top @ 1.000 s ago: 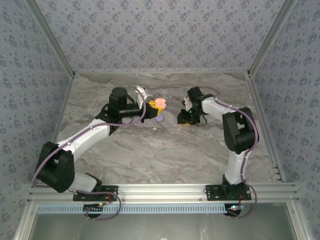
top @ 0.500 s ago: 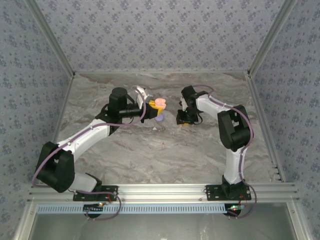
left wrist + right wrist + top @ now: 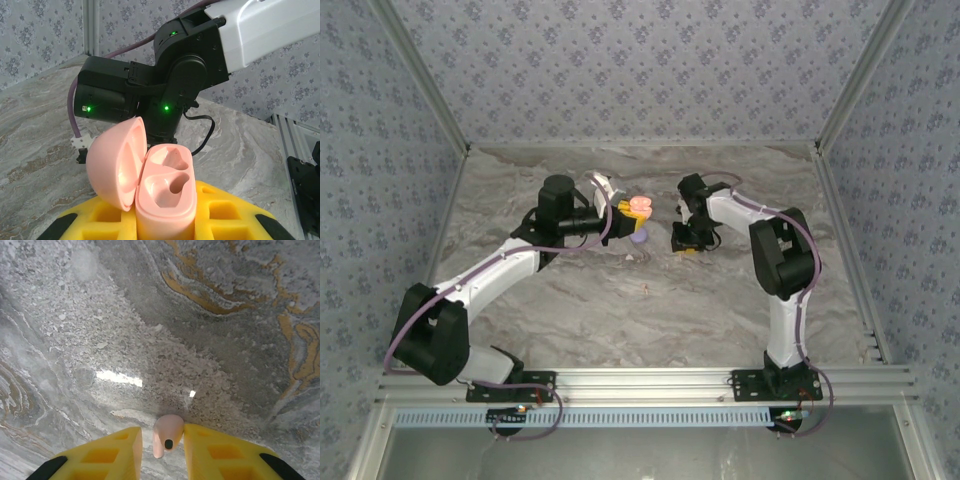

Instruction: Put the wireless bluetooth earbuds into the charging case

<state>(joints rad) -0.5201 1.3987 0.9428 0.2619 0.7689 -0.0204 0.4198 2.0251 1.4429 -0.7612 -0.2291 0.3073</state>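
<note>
My left gripper point(image 3: 626, 209) point(image 3: 165, 222) is shut on the pink charging case point(image 3: 165, 192) point(image 3: 639, 205) and holds it upright above the table. Its lid point(image 3: 117, 167) is swung open to the left, and both sockets are bare. My right gripper point(image 3: 684, 244) point(image 3: 162, 434) hangs low over the table, just right of the case. One pale pink earbud point(image 3: 168, 435) sits between its yellow fingers point(image 3: 220, 450). It rests against the right finger, with a thin gap to the left finger. Another tiny pink earbud point(image 3: 644, 290) lies on the table nearer me.
A lilac round piece point(image 3: 638, 237) lies on the marble table point(image 3: 570, 300) just under the held case. The right arm's black wrist point(image 3: 167, 85) looms close behind the case. Patterned walls and metal rails point(image 3: 640, 380) enclose the table.
The right arm's elbow has swung left and its gripper has shifted slightly left, toward the case. The left arm and the case have stayed still.
</note>
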